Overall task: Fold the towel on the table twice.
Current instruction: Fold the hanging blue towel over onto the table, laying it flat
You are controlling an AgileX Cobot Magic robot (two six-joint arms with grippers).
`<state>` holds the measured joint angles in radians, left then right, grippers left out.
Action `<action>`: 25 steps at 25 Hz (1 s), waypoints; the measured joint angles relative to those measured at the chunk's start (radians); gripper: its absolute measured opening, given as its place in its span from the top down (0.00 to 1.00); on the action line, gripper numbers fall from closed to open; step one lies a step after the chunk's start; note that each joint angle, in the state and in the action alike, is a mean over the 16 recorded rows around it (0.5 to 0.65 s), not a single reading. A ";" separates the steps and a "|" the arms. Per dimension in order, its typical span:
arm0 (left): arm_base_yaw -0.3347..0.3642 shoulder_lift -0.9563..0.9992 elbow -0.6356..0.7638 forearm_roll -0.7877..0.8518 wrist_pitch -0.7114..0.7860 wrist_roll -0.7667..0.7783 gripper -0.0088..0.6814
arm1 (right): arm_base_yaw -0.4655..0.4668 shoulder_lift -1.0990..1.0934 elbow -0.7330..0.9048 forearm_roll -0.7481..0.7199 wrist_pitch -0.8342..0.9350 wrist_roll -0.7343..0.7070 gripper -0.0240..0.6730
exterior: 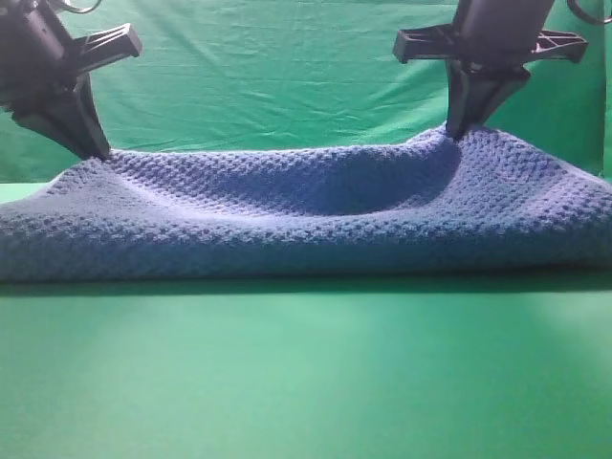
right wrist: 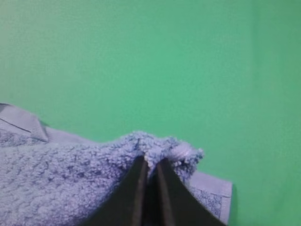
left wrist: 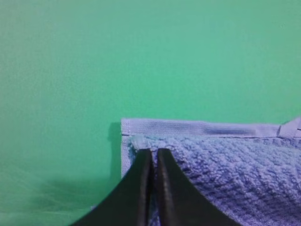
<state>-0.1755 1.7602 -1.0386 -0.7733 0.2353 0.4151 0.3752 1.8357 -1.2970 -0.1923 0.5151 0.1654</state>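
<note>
Your left gripper is pinched tight on the towel at its far left corner, and your right gripper is clamped on the far right corner, bunching the cloth there. The towel lies across the table, its raised far edge sagging between the two grips, with a paler hem showing beneath the lifted layer.

The towel is lying across the table, spanning it from left to right, with bare table stretching in front. Its top layer is sagging in the middle between two pinched corners — the left gripper is sitting at the rear left corner, the right gripper at the rear right. A backdrop is hanging behind.
</note>
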 joint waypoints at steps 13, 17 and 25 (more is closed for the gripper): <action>-0.001 0.004 -0.002 -0.003 -0.041 0.021 0.90 | -0.021 0.018 -0.008 -0.041 -0.030 0.058 0.88; -0.001 0.003 -0.002 -0.002 -0.039 0.024 0.71 | -0.021 0.016 -0.008 -0.045 -0.030 0.061 0.70; 0.011 -0.041 -0.008 0.013 0.037 0.026 0.31 | -0.021 -0.044 -0.027 -0.063 0.063 0.062 0.27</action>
<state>-0.1646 1.7189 -1.0463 -0.7601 0.2728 0.4415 0.3541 1.7917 -1.3238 -0.2549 0.5785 0.2270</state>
